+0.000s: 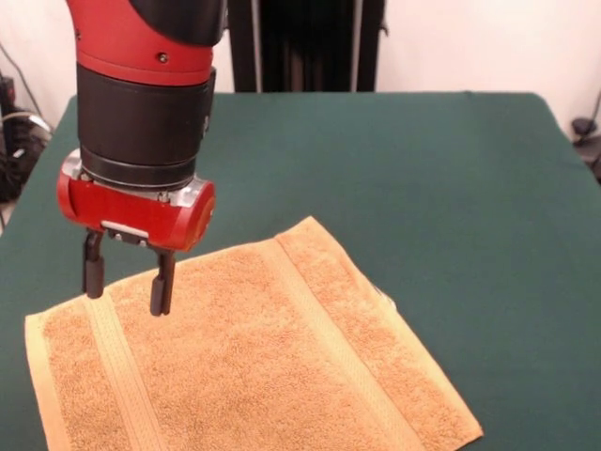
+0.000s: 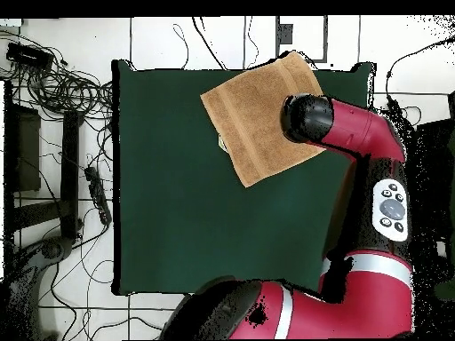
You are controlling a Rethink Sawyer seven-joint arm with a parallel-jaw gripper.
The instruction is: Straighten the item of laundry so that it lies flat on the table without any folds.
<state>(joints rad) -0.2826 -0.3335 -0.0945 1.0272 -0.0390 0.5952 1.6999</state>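
Note:
The item of laundry point(image 1: 254, 357) is an orange-tan towel spread out on the dark green table point(image 1: 423, 188), with two paler band stripes across it and a small white tag at its right edge. It looks flat; its near end runs off the picture's bottom edge. My gripper point(image 1: 128, 289) hangs open just above the towel's far left edge, nothing between its fingers point(image 1: 162, 285). In the overhead view the towel point(image 2: 253, 115) lies at the table's point(image 2: 178, 213) top edge, and the arm's wrist point(image 2: 307, 117) covers the gripper and part of the towel.
The red arm point(image 2: 373, 169) reaches over the table's right side in the overhead view. Cables and a power strip point(image 2: 96, 191) lie on the floor to the left of the table. A black stand point(image 1: 305, 42) rises behind the table's far edge.

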